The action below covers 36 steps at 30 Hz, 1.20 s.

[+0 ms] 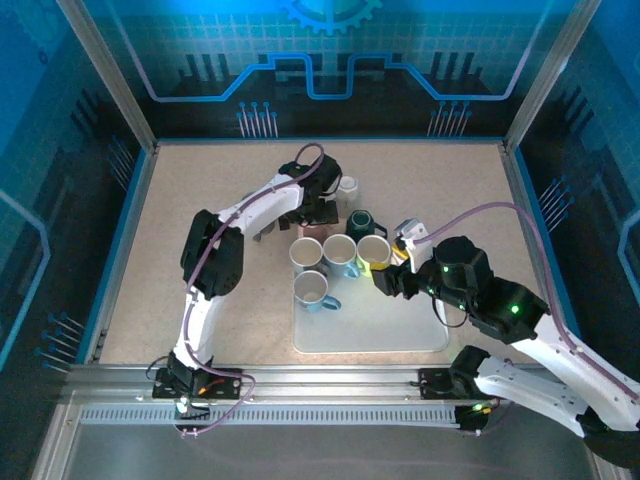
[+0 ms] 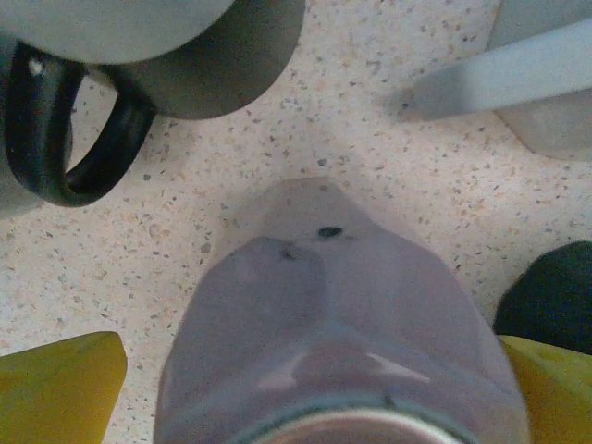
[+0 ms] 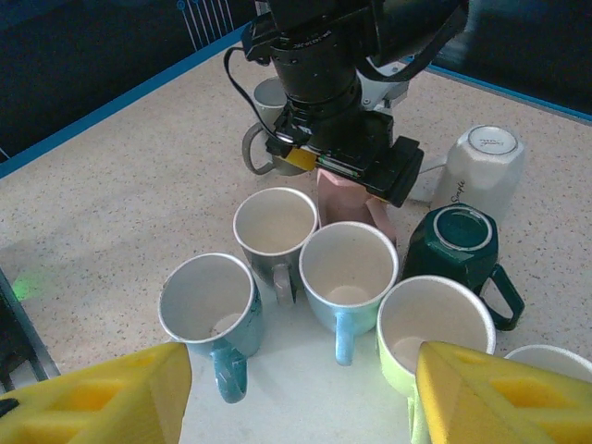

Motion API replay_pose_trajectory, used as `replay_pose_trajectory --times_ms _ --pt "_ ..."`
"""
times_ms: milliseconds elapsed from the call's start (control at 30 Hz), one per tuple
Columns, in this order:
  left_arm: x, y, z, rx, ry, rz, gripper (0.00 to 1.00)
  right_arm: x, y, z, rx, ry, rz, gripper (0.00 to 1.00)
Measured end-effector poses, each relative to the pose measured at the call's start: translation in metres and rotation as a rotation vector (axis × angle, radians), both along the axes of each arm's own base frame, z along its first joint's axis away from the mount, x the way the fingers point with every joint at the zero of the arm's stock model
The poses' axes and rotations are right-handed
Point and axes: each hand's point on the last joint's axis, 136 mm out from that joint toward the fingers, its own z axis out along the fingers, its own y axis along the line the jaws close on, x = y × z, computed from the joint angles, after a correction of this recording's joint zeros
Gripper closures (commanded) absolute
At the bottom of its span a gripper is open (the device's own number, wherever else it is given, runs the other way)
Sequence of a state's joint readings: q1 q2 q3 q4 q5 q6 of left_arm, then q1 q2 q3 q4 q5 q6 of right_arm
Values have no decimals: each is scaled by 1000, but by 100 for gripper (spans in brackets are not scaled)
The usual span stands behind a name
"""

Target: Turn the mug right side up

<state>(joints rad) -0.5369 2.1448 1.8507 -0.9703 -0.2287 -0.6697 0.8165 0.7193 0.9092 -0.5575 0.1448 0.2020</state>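
Note:
A pink mug (image 2: 314, 277) stands upside down on the table, its base facing the left wrist camera. My left gripper (image 2: 301, 388) is open, with one yellow finger (image 2: 55, 388) on each side of the mug and a gap to it on the left side only. The right wrist view shows the same pink mug (image 3: 356, 199) under the left gripper (image 3: 347, 171), just behind the row of upright mugs. In the top view the left gripper (image 1: 315, 210) hides part of it. My right gripper (image 3: 301, 407) is open and hangs over the tray with nothing between its fingers; the top view shows it (image 1: 393, 272) beside the lime mug.
On the white tray (image 1: 380, 330) stand upright mugs: grey (image 3: 276, 227), light blue (image 3: 350, 268), teal (image 3: 208, 305) and lime (image 3: 435, 324). A dark green mug (image 3: 462, 245) and a white mug (image 3: 481, 162) stand upside down beside the pink one. A grey mug (image 2: 185, 46) sits behind.

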Motion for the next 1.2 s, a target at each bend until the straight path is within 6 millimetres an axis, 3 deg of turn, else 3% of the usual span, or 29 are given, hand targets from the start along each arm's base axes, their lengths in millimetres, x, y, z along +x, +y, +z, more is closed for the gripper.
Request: replay_pose_trajectory --times_ms 133,433,767,933,1200 --pt "2 4 -4 -32 11 27 7 0 0 0 -1 0 0 33" --pt "10 6 -2 -65 -6 62 37 1 1 -2 -6 4 -2 34" --pt "-1 17 3 -62 -2 70 41 3 2 -5 -16 13 -4 34" --pt "-2 19 38 -96 -64 66 41 5 4 -11 -34 29 -4 35" --pt "-10 22 134 -205 -264 32 41 7 6 0 -23 20 -5 35"
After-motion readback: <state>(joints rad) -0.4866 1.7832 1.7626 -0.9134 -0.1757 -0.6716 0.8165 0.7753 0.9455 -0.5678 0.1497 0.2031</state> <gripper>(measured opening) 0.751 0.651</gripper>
